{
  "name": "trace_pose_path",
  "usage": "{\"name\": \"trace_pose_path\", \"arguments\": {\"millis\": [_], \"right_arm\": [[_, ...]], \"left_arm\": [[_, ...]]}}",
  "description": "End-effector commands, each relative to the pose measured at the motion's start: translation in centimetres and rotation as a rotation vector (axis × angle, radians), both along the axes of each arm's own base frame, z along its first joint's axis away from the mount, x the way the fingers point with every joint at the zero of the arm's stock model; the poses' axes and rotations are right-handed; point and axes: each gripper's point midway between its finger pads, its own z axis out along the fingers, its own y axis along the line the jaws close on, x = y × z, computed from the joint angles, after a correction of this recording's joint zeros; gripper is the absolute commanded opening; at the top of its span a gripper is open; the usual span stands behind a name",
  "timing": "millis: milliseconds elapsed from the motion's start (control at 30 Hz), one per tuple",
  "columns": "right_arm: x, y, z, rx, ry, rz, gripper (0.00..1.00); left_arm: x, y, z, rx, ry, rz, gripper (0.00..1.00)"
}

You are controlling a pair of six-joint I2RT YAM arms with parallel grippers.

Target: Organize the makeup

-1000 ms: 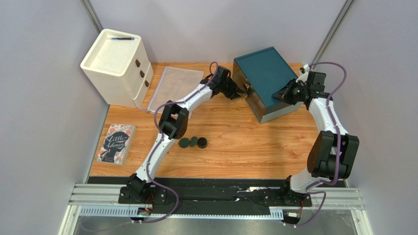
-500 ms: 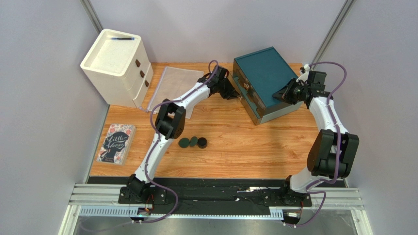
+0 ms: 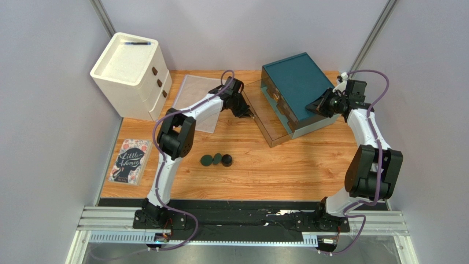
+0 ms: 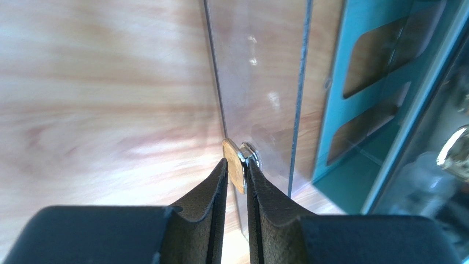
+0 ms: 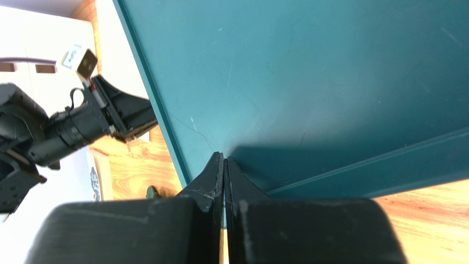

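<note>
My left gripper is nearly shut, pinching the gold knob of the clear drawer; since a second ago that drawer has slid well out of the teal box as my arm drew back; my right gripper stays fully closed, empty, pressed on the box top; the three dark compacts lie unmoved on the table, near its middle.

Wood-grain bench, enclosed left, right and rear by plain grey walls, with bare metal posts rising at both rear corners. An aluminium rail runs along the near edge. A white drawer unit stands at the far-left corner. Lighting even, shadows soft.
</note>
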Motion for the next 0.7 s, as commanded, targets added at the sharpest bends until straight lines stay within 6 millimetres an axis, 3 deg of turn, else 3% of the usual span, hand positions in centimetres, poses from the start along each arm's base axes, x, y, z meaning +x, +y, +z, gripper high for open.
{"name": "trace_pose_path", "arguments": {"millis": [0, 100, 200, 367, 433, 533, 667], "right_arm": [[-6.5, -2.1, -10.3, -0.109, 0.407, -0.064, 0.00], [-6.6, -2.1, -10.3, -0.109, 0.406, -0.062, 0.00], [-6.6, -2.0, -10.0, -0.109, 0.398, -0.062, 0.00], [-6.6, -2.0, -9.8, -0.107, 0.393, -0.060, 0.00], [-6.6, -2.0, -9.7, -0.108, 0.388, -0.059, 0.00], [-6.6, -1.9, -9.7, -0.107, 0.388, -0.058, 0.00], [-6.7, -1.8, -9.6, -0.103, 0.385, -0.057, 0.00]], "left_arm": [[-4.2, 4.8, -3.7, 0.179, 0.097, -0.042, 0.25], [-3.5, 4.0, -2.4, 0.150, 0.038, -0.083, 0.32], [-2.5, 3.2, 0.2, 0.126, -0.065, -0.133, 0.41], [-1.3, 3.9, 6.2, 0.146, -0.248, -0.165, 0.52], [-1.7, 4.7, 8.4, 0.178, -0.306, -0.193, 0.56], [-2.9, 6.2, 10.1, 0.238, -0.343, -0.232, 0.56], [-5.9, 8.5, 10.0, 0.313, -0.327, -0.288, 0.57]]}}
